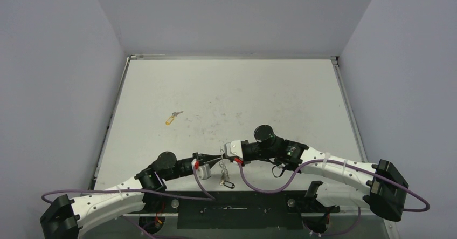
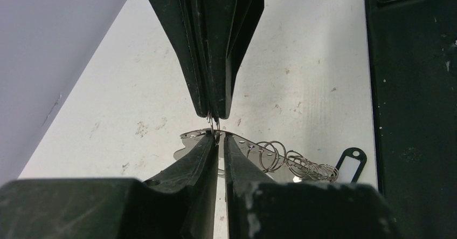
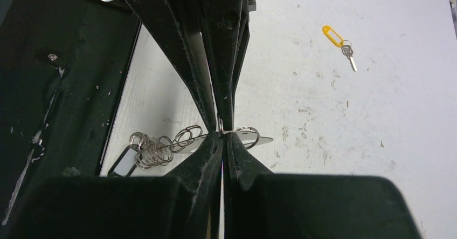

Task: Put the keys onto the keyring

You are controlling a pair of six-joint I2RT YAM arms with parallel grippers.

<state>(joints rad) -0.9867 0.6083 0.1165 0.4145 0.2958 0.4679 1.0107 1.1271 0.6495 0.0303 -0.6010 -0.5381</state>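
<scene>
The keyring [image 1: 222, 162], a flat silver loop with a chain of small rings [image 2: 285, 161], hangs between both grippers near the table's front. A black tag [image 1: 228, 184] dangles at the chain's end. My right gripper [image 3: 222, 135] is shut on a small ring [image 2: 215, 125] at the keyring's [image 3: 257, 138] top. My left gripper [image 2: 217, 137] meets it tip to tip, its jaws closed to a thin gap around that same ring. The key with the yellow tag [image 1: 171, 118] lies alone on the table to the far left, also in the right wrist view [image 3: 337, 36].
A black base plate [image 1: 253, 212] runs along the near edge under the arms, with purple cables [image 1: 269, 188] looping beside them. Grey walls enclose the white table [image 1: 258, 98] on three sides.
</scene>
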